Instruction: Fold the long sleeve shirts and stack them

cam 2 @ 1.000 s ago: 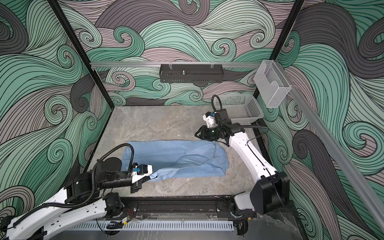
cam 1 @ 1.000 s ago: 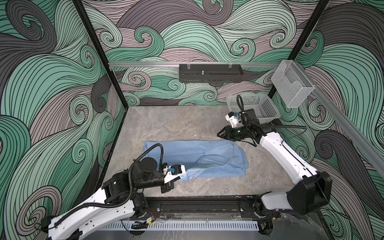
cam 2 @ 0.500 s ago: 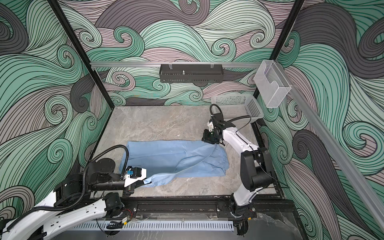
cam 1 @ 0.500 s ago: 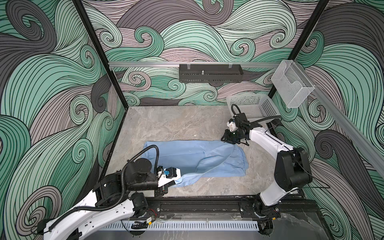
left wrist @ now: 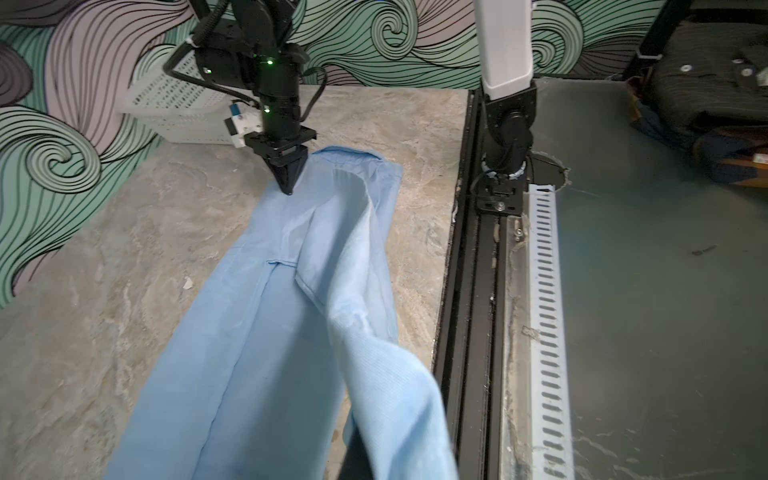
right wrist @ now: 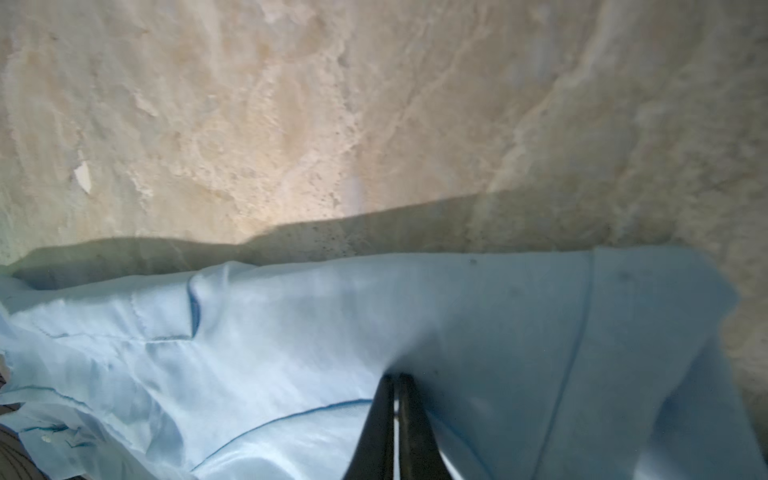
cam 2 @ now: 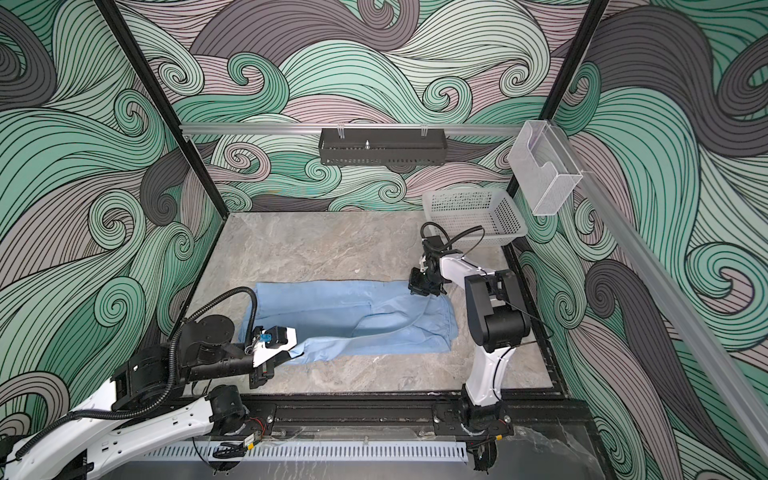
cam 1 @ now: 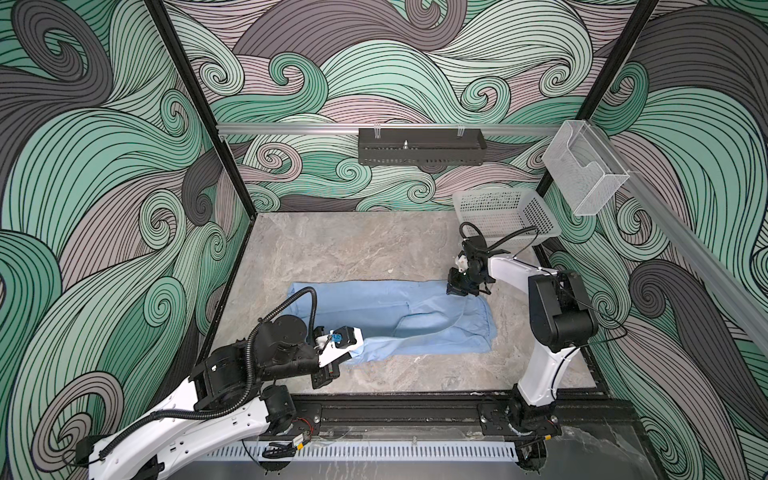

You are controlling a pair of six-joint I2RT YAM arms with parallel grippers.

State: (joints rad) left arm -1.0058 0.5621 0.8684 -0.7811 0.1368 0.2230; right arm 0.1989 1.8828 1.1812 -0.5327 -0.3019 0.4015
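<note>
Lying long and flat, thin blue shirt (cam 1: 374, 307), mottled stone-look tabletop (cam 1: 353, 249)

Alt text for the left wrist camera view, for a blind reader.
A light blue woven shirt lies lengthwise on a grey marbled table, its near part lifted toward the camera. At its far end the black right end effector is shut on the cloth, a pale perforated plastic basket behind it.

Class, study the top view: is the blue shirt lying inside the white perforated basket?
No, the shirt lies spread on the table, apart from the basket in the far right corner.
</note>
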